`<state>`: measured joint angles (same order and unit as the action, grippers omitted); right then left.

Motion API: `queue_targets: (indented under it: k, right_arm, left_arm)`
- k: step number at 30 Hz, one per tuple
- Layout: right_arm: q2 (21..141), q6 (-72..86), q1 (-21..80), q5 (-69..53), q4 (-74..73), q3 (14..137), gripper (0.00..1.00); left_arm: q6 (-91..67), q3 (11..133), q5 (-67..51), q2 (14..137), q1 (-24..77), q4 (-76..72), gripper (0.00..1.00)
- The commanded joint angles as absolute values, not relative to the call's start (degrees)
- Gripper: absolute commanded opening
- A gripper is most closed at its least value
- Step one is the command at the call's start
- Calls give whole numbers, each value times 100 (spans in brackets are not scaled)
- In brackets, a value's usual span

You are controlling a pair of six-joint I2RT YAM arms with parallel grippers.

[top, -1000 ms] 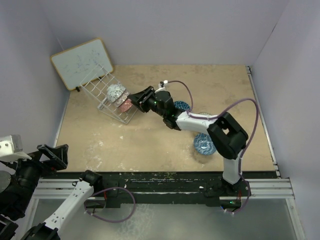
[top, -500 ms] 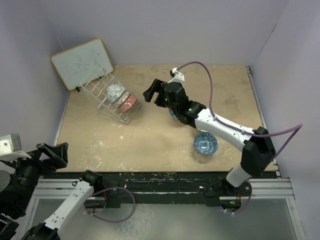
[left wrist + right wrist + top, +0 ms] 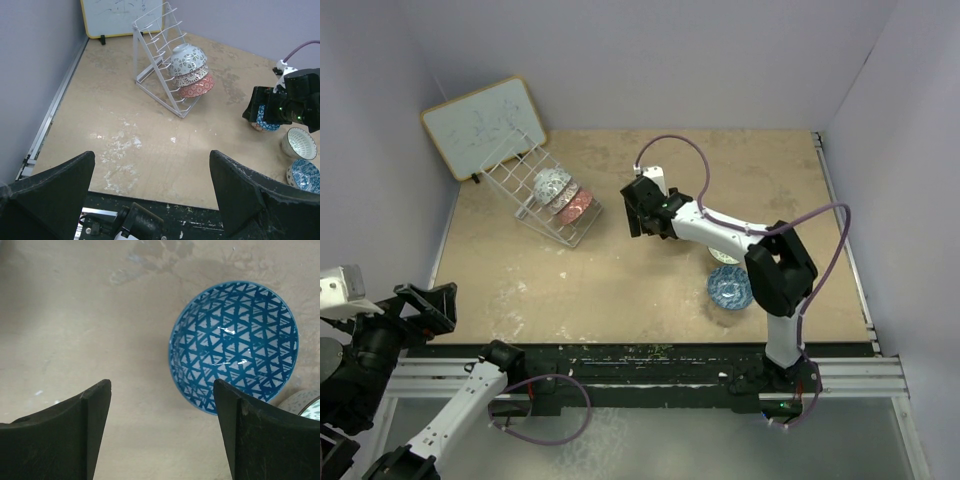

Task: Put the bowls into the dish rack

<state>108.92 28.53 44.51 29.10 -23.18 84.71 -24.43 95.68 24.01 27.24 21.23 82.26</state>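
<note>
My right gripper (image 3: 160,390) hangs with jaws spread wide, holding nothing. The blue triangle-patterned bowl (image 3: 234,345) sits rim-up just beyond my gap, offset to its right. It is round, so any rim bite should serve. I'd shift right before closing.

Dish rack (image 3: 160,47): white wire, tilted, far-left of the table.
Racked: three bowls nested on edge, with the grey-patterned bowl (image 3: 186,57) uppermost, the cream bowl (image 3: 192,76) in the middle and the red bowl (image 3: 197,88) lowest.
Loose: the blue triangle-pattern bowl (image 3: 233,346) sits upright, with the cream-white bowl (image 3: 299,143) and second blue bowl (image 3: 305,175) near it.
</note>
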Motion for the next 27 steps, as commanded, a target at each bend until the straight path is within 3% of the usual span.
queue_targets:
  k: [1,8,13,19,27]
  right_arm:
    - [10988,2586,4358,3315,-2701,8688,81]
    - [11232,2453,4213,3405,-2641,8685,69]
    - [11394,2246,4189,3269,-2479,8654,50]
    - [11503,2117,4167,3243,-2390,8620,49]
    - [11489,2036,4083,3064,-2259,8546,18]
  left_arm:
    - [-2380,9490,2483,2798,2176,7985,99]
    - [-2407,9327,2505,2770,2197,7946,99]
    - [-2441,9236,2530,2735,2205,7946,99]
    - [-2495,9137,2540,2708,2217,7928,99]
    - [-2520,9137,2538,2699,2218,7945,99]
